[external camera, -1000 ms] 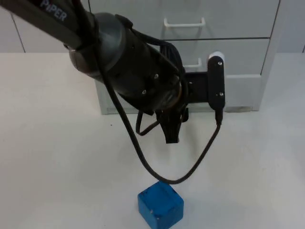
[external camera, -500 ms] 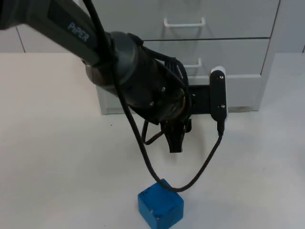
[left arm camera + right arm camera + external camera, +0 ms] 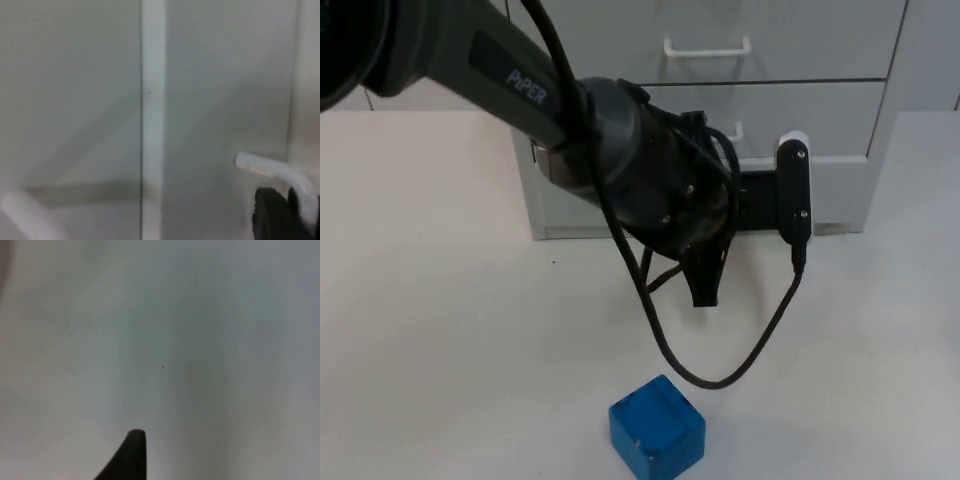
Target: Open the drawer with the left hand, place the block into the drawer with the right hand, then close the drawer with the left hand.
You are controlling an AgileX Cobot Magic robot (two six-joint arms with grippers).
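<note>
A grey drawer cabinet (image 3: 820, 120) stands at the back of the white table, all drawers shut, with white handles (image 3: 706, 47). My left gripper (image 3: 712, 262) hangs low, right in front of the cabinet's lower drawers. In the left wrist view, the left gripper (image 3: 276, 218) sits close beside a white handle (image 3: 272, 171), with a second handle (image 3: 24, 214) across a drawer seam. A blue block (image 3: 657, 427) rests on the table near the front edge, apart from the arm. My right gripper (image 3: 131, 455) waits over bare table.
The left arm's thick black body (image 3: 620, 160) hides part of the cabinet front. A cable loop (image 3: 720, 375) dangles just above the block. White table top (image 3: 440, 330) spreads out to the left and right of the block.
The left arm has swung to the right and moved closer to the cabinet front. The blue block has stayed where it was.
</note>
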